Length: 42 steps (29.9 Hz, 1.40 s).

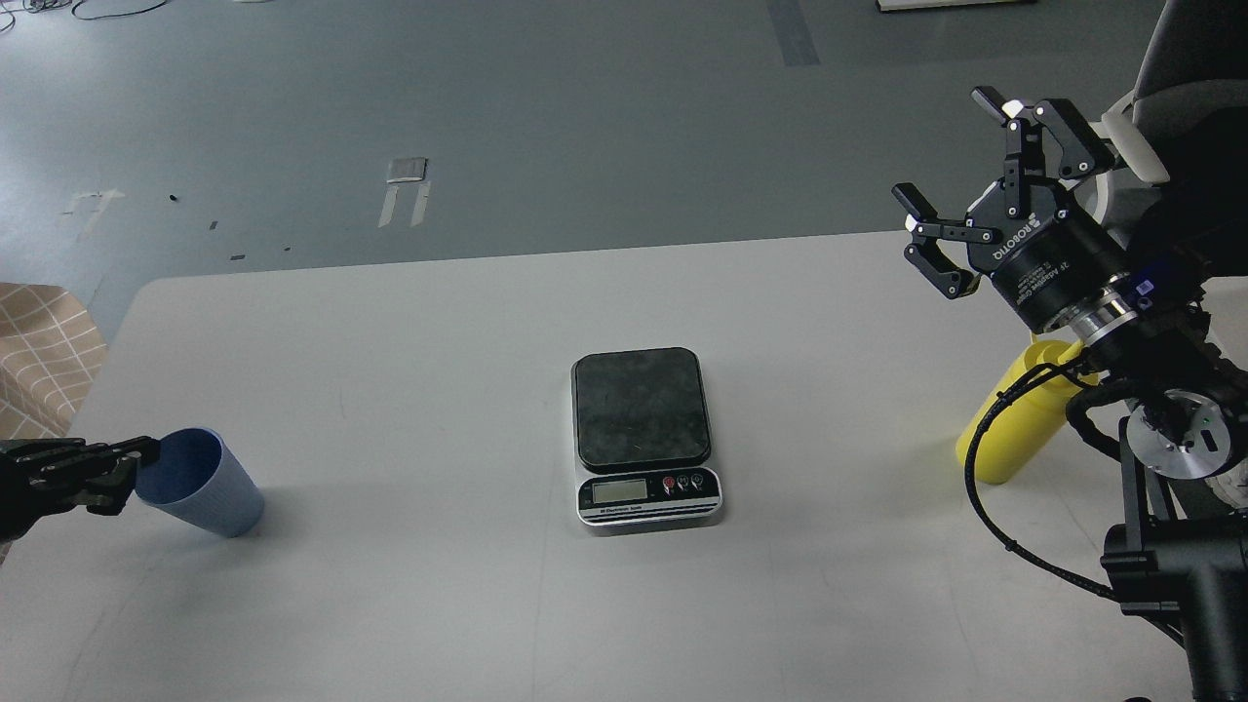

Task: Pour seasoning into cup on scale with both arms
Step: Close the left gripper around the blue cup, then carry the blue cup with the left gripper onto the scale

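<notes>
The light-blue ribbed cup (203, 484) stands on the white table at the far left, leaning a little in this view. My left gripper (136, 460) comes in from the left edge with its dark tip at the cup's near rim; its fingers cannot be told apart. The scale (643, 434) sits mid-table with its dark plate bare. The yellow seasoning bottle (1014, 429) stands at the right, its top hidden behind my right arm. My right gripper (949, 146) is open and empty, raised above the table's far right edge, above and behind the bottle.
The white table (439, 604) has rounded far corners. A brown checked thing (39, 346) stands off its left edge. A dark chair with a white armrest (1170, 88) is behind my right arm. My right arm's cables (985, 507) hang beside the bottle.
</notes>
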### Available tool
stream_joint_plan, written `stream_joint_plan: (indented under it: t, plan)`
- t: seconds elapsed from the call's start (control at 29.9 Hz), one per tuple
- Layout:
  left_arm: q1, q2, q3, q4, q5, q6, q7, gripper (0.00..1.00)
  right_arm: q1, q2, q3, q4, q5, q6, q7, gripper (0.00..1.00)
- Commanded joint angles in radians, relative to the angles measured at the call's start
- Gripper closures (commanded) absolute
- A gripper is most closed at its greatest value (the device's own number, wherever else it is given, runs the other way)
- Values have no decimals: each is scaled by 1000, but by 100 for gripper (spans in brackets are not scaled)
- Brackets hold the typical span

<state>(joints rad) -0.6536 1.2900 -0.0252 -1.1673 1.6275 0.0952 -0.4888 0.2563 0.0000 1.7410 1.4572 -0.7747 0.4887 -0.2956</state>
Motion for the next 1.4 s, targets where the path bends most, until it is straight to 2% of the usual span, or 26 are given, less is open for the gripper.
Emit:
stream_joint_plan:
  t: [0.0, 0.6, 0.7, 1.0, 1.1, 1.24, 1.37]
  plan:
    - [0, 0, 1, 0, 2, 0, 0, 100, 0, 0, 0, 0, 0, 0, 0, 0]
    - [-4, -5, -4, 1, 3, 1, 0, 100, -12, 0, 0, 8, 2, 0, 0, 0]
    - [-18, -38, -7, 1, 14, 1, 0, 100, -12, 0, 0, 9, 2, 0, 0, 0]
    - [-198, -167, -2, 8, 75, -9, 0, 100, -20, 0, 2, 9, 2, 0, 1, 0]
    - [-260, -216, -2, 14, 87, -47, 0, 100, -22, 0, 2, 9, 3, 0, 1, 0]
    - [-382, -317, -1, 9, 127, -208, 0, 100, -23, 0, 2, 8, 3, 0, 1, 0]
    - [-438, -397, -2, 9, 158, -279, 0, 100, -25, 0, 2, 8, 2, 0, 1, 0]
